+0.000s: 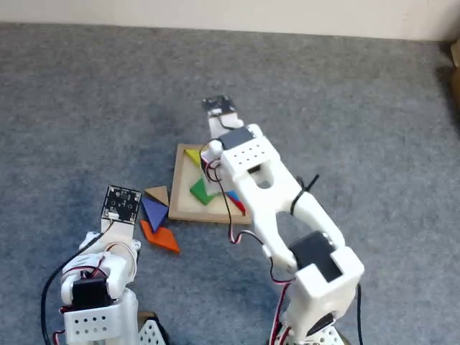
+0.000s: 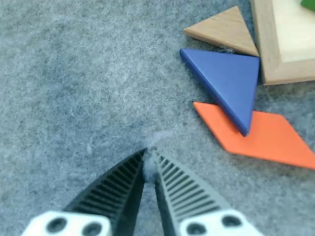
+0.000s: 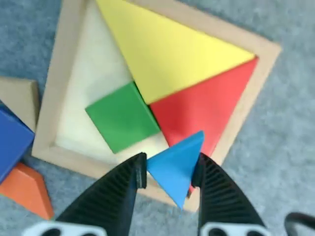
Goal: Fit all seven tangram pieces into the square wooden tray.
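The tray is holding a yellow triangle, red triangle and green square. The right claw is gripping a small blue triangle over its rim. The left claw is pointing at the carpet, closed and empty, near the orange piece.

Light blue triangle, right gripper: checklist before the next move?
1. Grip: the right gripper clamps the light blue triangle on two sides: ok.
2. Free floor in the tray beside the green square: ok.
3. Triangle over that free floor: not ok, it overlaps the red triangle and the tray rim.
4. Left gripper out of the way: ok, shut, at the carpet, off the tray.
5. Outside pieces lying apart: not ok, the dark blue triangle overlaps the orange parallelogram.
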You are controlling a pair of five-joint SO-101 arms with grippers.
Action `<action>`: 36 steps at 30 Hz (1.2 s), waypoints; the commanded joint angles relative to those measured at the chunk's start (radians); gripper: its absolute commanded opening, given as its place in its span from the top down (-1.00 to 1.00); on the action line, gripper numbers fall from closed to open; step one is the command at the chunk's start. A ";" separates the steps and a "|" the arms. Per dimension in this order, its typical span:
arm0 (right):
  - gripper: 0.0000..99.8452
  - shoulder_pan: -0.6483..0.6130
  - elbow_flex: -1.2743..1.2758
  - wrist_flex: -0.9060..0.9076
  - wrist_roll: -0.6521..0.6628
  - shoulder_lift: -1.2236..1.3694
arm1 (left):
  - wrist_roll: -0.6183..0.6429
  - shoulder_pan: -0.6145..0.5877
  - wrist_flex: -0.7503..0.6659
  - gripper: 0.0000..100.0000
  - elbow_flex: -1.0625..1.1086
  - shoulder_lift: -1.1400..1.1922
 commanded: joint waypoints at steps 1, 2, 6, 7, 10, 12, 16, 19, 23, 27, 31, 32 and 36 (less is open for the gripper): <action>0.75 -0.013 -0.097 -0.010 0.063 0.008 | -0.003 -0.016 -0.017 0.99 -0.010 -0.005; 0.75 -0.013 -0.099 -0.008 0.077 0.015 | -0.003 -0.016 -0.017 0.99 -0.010 -0.005; 0.75 -0.015 -0.097 -0.002 0.120 0.018 | -0.003 -0.016 -0.017 0.99 -0.010 -0.005; 0.75 -0.015 -0.097 -0.002 0.133 0.018 | -0.003 -0.016 -0.017 0.99 -0.010 -0.005; 0.75 -0.015 -0.097 -0.002 0.204 0.018 | -0.003 -0.016 -0.017 0.99 -0.010 -0.005; 0.75 -0.015 -0.097 -0.004 0.276 0.018 | -0.003 -0.016 -0.017 0.99 -0.010 -0.005; 0.75 -0.022 -0.101 -0.010 0.465 0.022 | -0.003 -0.016 -0.017 0.99 -0.010 -0.005; 0.75 -0.035 -0.102 -0.010 0.658 0.024 | -0.003 -0.016 -0.017 0.99 -0.010 -0.005; 0.75 -0.062 -0.101 -0.012 0.934 0.024 | -0.003 -0.016 -0.017 0.99 -0.010 -0.005; 0.75 -0.091 -0.097 -0.050 1.109 0.024 | -0.003 -0.016 -0.017 0.99 -0.010 -0.005; 0.74 -0.094 -0.093 -0.140 1.108 0.025 | -0.003 -0.016 -0.017 0.99 -0.010 -0.005; 0.74 -0.094 -0.093 -0.154 1.108 0.025 | -0.003 -0.016 -0.017 0.99 -0.010 -0.005; 0.74 -0.111 -0.094 -0.194 1.115 0.025 | -0.003 -0.015 -0.017 0.99 -0.010 -0.005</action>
